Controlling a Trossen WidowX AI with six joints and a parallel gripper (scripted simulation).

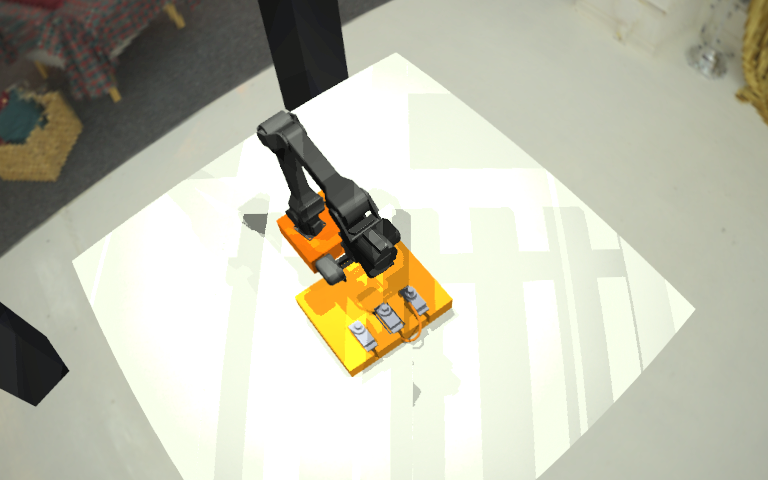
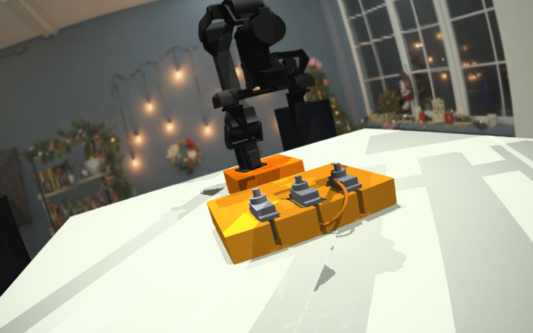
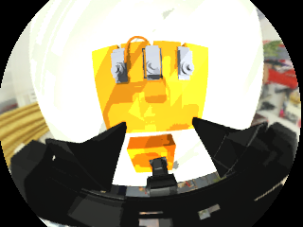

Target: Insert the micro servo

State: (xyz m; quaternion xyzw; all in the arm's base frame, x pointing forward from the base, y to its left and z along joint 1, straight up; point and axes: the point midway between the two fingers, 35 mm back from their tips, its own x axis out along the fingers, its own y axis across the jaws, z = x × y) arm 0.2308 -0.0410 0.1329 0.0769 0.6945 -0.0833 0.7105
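Showing the gripper (image 2: 261, 103) wide open and empty above and behind the row of servos.

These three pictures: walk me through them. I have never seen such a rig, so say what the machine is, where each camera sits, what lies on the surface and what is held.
The black machine is a single jointed arm bolted to a small orange base block. Its gripper has jaws that stand wide apart and hold nothing.

One picture looks down from above, one from the side near table height, and the round one from a camera on the wrist, looking past the jaws.

On the white table lies an orange deck. Three grey micro servos sit in a row in it, shafts up. An orange cable loops over the deck's front edge.
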